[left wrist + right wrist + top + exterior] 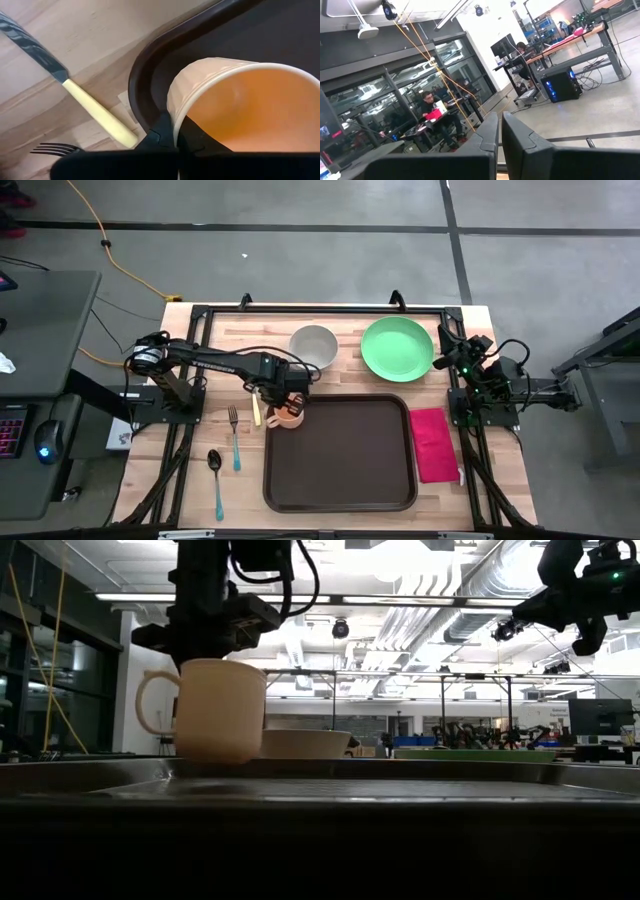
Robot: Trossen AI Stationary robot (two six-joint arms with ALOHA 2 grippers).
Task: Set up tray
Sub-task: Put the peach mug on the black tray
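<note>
A cream mug (289, 416) (218, 710) is over the far left corner of the dark brown tray (345, 470), upright, its handle (150, 705) toward the table's left. My left gripper (285, 398) (173, 136) reaches down from above and is shut on the mug. In the low view the mug's base sits about level with the tray's rim (420, 772); I cannot tell whether it rests on the tray floor. My right gripper (499, 135) is shut on nothing, parked high at the table's right edge (470, 365). My left gripper holds the mug by its rim (172, 112), one finger inside the mug (202, 142) and one outside against the wall (161, 134). The fingers come from above, pointing down. The mug stays upright below them, over the tray's far left corner (145, 80).
A knife (257, 412) with a pale yellow handle lies just left of the tray; a fork (234, 436) and a spoon (215, 478) lie farther left. A grey bowl (314, 345) and a green plate (397, 347) stand behind the tray. A magenta napkin (433, 443) lies to its right.
</note>
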